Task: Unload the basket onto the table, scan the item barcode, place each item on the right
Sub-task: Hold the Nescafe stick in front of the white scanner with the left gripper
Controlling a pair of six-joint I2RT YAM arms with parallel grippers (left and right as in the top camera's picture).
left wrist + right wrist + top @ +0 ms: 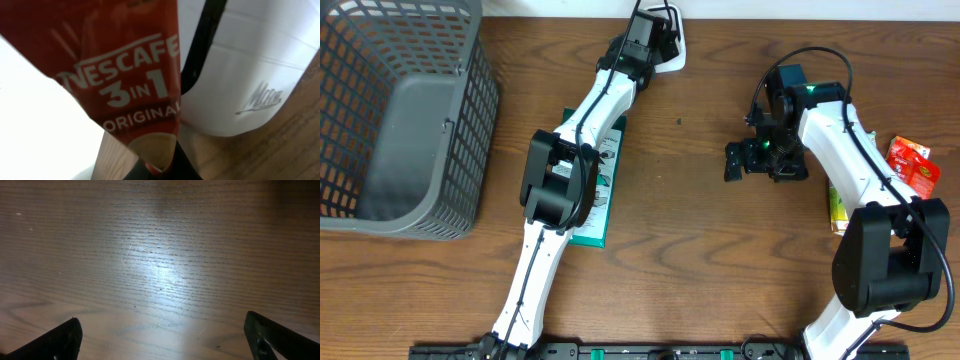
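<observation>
Left wrist view, left gripper (161, 169) clamped tight on red Nescafe 3in1 Original sachet (125, 75), white scanner (240, 75) just behind, right gripper (167, 337) spread wide above wooden table (160, 255).

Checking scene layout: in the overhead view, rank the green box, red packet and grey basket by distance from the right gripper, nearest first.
1. green box, on the left of the right gripper.
2. red packet, far right.
3. grey basket, far left.
</observation>
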